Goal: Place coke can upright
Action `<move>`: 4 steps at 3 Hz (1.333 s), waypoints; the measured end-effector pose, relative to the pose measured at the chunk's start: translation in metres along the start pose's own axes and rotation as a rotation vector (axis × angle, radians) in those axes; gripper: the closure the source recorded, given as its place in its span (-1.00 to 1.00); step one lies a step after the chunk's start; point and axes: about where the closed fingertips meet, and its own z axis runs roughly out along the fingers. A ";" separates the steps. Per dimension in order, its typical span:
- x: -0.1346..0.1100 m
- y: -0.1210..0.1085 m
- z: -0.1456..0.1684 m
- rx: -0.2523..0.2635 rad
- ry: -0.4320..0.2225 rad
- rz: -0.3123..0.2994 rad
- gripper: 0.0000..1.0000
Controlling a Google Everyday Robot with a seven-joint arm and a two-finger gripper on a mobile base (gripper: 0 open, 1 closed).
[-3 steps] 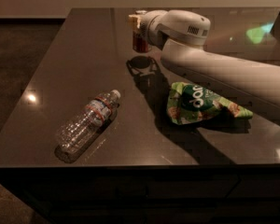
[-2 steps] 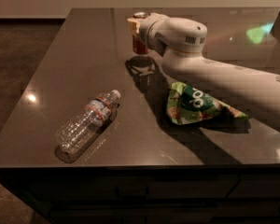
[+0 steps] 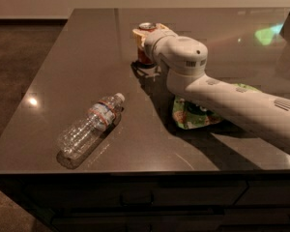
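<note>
Dark glossy worktop (image 3: 87, 57), three items.

1. Coke can (image 3: 145, 56): red, silver top showing. Stands upright on the worktop, toward 12 o'clock from its middle.
2. Hand (image 3: 146, 38): at the can, on the can's 3 o'clock side. Clenched or released: cannot tell.
3. Arm (image 3: 232, 103): white, enters from 4 o'clock. The forearm lies low over the worktop, and the bulky wrist joint bends toward the can.
4. Water bottle (image 3: 92, 125): clear, lying on its side at the can's 7 o'clock, well apart, cap pointing to 1 o'clock.
5. Snack bag (image 3: 188, 117): green, at the can's 4 o'clock, partly under the forearm.
</note>
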 end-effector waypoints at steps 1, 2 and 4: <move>0.001 -0.003 0.000 0.003 0.005 -0.003 -0.46; 0.001 -0.003 0.000 0.004 0.005 -0.002 -0.92; 0.001 -0.003 0.001 0.004 0.005 -0.002 -1.00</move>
